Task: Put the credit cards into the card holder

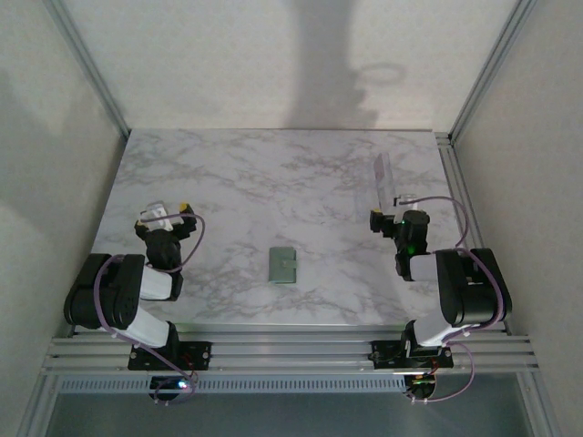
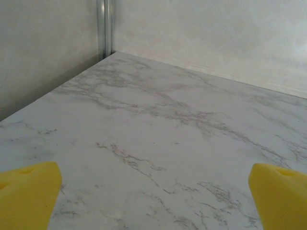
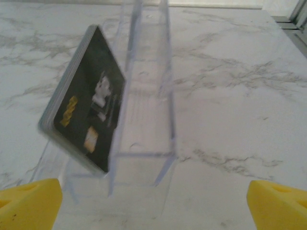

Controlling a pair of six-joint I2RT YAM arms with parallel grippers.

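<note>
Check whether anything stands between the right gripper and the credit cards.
Nothing visible blocks the open right gripper. The credit cards lean against a clear plastic stand just ahead; its upright wall rises beside them and may crowd one finger.

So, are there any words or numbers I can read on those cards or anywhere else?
The front one of the credit cards: gold and white marks, too blurred to read.
The card holder: too small to show any writing.
So nothing here can be read.
</note>
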